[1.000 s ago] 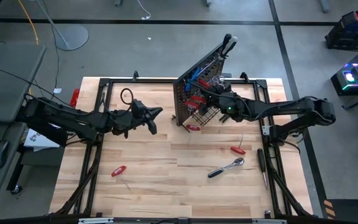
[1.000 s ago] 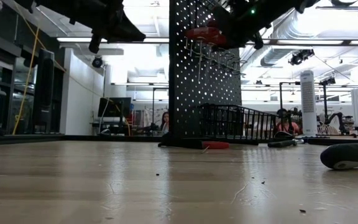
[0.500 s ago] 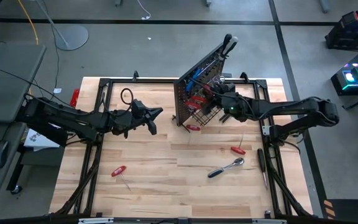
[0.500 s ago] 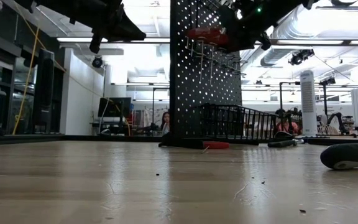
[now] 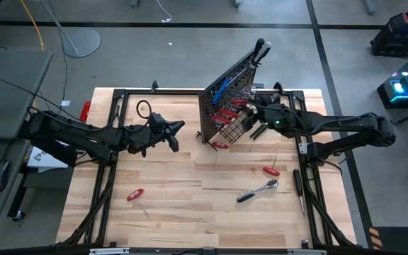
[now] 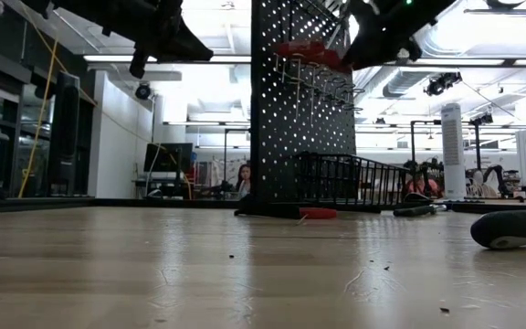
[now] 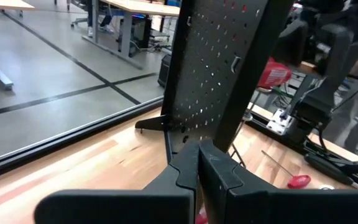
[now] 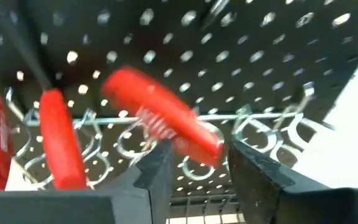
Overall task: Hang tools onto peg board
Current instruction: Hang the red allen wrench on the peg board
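Upper centre of the high view, we see our right gripper (image 5: pixel 255 113) parted, empty, just beside the upright black perforated peg board (image 5: pixel 227 88), red-handled screwdriver (image 8: pixel 160 123) on its wire hooks (image 8: pixel 253 130), left gripper (image 5: pixel 174 136) closed, empty.

Matt black perforated peg board (image 6: pixel 301 100), wooden table (image 5: pixel 190 177)

Overall: bright, even overhead light.
Backlight: ceiling lights (image 6: pixel 199 91) glare behind the peg board (image 6: pixel 286 110), leaving it a silhouette.
Blur: red-handled screwdriver (image 8: pixel 160 124) smeared before the peg board.
Shadows: faint on the table (image 5: pixel 190 191).
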Motion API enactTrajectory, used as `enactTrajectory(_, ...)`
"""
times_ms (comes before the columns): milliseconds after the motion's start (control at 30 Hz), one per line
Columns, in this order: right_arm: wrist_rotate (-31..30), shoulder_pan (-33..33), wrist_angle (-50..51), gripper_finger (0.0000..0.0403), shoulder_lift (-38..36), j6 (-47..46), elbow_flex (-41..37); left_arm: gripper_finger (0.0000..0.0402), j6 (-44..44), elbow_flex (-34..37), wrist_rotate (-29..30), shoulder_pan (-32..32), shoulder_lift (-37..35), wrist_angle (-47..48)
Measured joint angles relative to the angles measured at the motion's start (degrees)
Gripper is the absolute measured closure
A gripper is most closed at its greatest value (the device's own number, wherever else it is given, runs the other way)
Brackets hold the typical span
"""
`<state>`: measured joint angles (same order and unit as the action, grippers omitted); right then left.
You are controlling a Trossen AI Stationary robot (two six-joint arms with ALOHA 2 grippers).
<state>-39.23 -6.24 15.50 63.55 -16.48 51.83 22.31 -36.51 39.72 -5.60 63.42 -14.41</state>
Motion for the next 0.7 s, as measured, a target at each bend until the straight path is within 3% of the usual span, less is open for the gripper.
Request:
enactTrajectory(500, -2.68, 0.02, 6.78, 0.0258, -11.86, 2.31, 0.0, 0.0401, -2.42, -0.02, -1.37, 1.48, -1.55, 1.11)
enactTrajectory(700, -0.36, 1.55, 12.08, 0.0258, -15.98, -1.56, 0.02, 0.0401, 8.28, -0.04, -19.67, 0.31, -2.28, 13.23)
